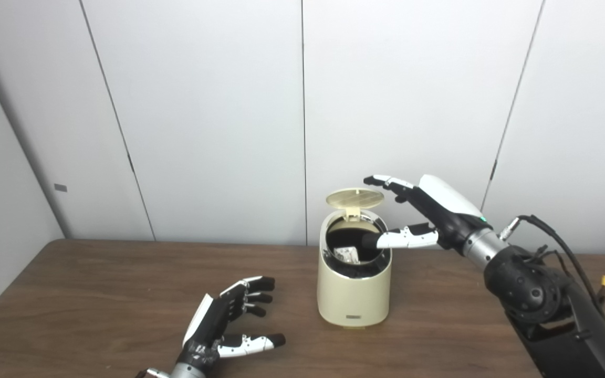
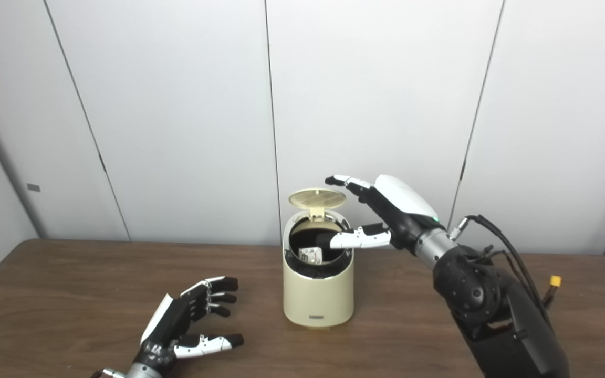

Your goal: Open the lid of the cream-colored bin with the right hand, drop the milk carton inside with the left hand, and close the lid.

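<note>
A dark wood-grain desk (image 1: 97, 283) fills the foreground, backed by pale grey wall panels (image 1: 202, 115) split by thin vertical seams. One cream-colored bin (image 1: 354, 286) stands upright near the middle of the desk, its round lid (image 1: 355, 198) flipped up at the back on its hinge, ribbed underside showing. Down in the dark opening sits one milk carton (image 1: 347, 254), only its pale top visible, print too small to read. A small dark plate low on the bin's front (image 1: 354, 316) carries marks that cannot be read either.

Two hands are in play. The right robot hand (image 1: 420, 215) hovers high beside the bin's right rim, fingers spread and released, fingertips (image 1: 373, 180) just above and right of the raised lid, thumb reaching over the opening; whether it touches the rim cannot be told. The left robot hand (image 1: 231, 320) rests low over the desk, well left of the bin, fingers apart, grasping nothing.
</note>
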